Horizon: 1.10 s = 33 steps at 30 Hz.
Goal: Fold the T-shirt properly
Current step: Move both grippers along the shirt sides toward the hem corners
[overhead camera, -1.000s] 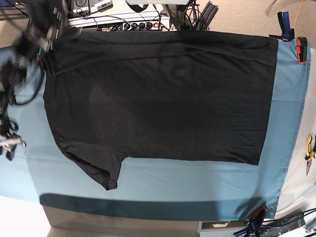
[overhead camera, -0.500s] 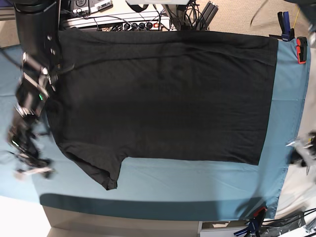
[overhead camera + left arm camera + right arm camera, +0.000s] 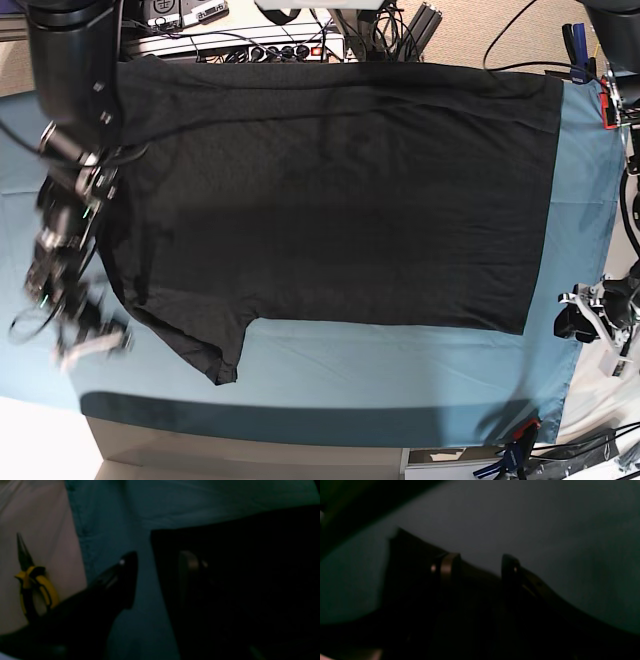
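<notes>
The black T-shirt (image 3: 330, 190) lies spread flat, plain side up, on the teal table cloth (image 3: 400, 385); its near sleeve (image 3: 205, 350) points to the front left. My right gripper (image 3: 95, 345) hangs blurred just left of that sleeve. In the dim right wrist view it (image 3: 480, 562) is open and holds nothing. My left gripper (image 3: 572, 328) is over the cloth beside the shirt's front right hem corner. In the left wrist view it (image 3: 157, 567) is open, one finger (image 3: 187, 562) over the shirt (image 3: 237, 580) and the other over the cloth.
Clamps hold the cloth at the back right (image 3: 608, 100) and the front right (image 3: 515, 450). Cables and a power strip (image 3: 250, 45) lie along the back edge. Yellow-handled pliers (image 3: 32, 587) lie on the white surface past the cloth's right edge.
The right arm came down at the shirt's left edge, closer to the near sleeve. The left arm came into view at the right, down near the hem corner.
</notes>
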Tool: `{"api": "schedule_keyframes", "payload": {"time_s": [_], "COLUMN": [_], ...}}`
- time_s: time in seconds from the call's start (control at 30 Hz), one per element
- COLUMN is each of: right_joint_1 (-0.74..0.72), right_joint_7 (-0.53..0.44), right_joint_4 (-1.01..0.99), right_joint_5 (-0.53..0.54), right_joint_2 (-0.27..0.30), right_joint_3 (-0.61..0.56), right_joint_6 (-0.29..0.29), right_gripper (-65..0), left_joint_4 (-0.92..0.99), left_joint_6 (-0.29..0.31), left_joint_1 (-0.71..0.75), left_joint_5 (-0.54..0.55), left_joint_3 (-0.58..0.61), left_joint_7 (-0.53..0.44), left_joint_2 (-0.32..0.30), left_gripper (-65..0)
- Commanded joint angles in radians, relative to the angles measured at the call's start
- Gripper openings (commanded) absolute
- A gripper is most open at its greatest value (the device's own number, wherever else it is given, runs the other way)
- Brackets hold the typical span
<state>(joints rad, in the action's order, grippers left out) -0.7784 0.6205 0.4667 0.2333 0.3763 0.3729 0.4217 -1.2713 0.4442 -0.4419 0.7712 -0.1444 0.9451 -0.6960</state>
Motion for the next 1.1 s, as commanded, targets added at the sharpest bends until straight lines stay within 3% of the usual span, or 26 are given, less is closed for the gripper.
{"api": "schedule_keyframes", "payload": {"time_s": [0.0, 0.27, 0.47, 0.63, 0.73, 1.07], "right_joint_1": [-0.023, 0.059, 0.069, 0.069, 0.069, 0.069], "right_joint_7": [-0.043, -0.183, -0.204, -0.180, -0.148, -0.092], "right_joint_4": [0.016, 0.016, 0.016, 0.016, 0.016, 0.016], "right_joint_5": [0.004, -0.110, -0.129, -0.064, 0.002, 0.084], "right_joint_2": [0.016, 0.017, 0.015, 0.014, 0.013, 0.014], "right_joint_3": [0.001, 0.001, 0.001, 0.001, 0.001, 0.001], "right_joint_6": [0.010, 0.008, 0.008, 0.010, 0.061, 0.151], "right_gripper": [-38.6, -38.6, -38.6, -38.6, -38.6, -38.6], "left_joint_4": [-0.014, -0.014, -0.014, -0.014, -0.014, -0.014], "left_joint_6": [0.001, 0.001, 0.001, 0.001, 0.001, 0.001], "left_joint_1": [-0.029, -0.029, -0.029, -0.029, -0.029, -0.029], "left_joint_5": [0.018, 0.018, 0.018, 0.018, 0.018, 0.017], "left_joint_3": [-0.009, -0.009, -0.009, -0.009, -0.009, -0.009], "left_joint_7": [-0.018, -0.018, -0.017, -0.017, -0.017, -0.018], "left_joint_2": [-0.024, -0.024, -0.024, -0.024, -0.024, -0.024], "left_gripper": [-36.7, -36.7, -36.7, -36.7, -36.7, -36.7]}}
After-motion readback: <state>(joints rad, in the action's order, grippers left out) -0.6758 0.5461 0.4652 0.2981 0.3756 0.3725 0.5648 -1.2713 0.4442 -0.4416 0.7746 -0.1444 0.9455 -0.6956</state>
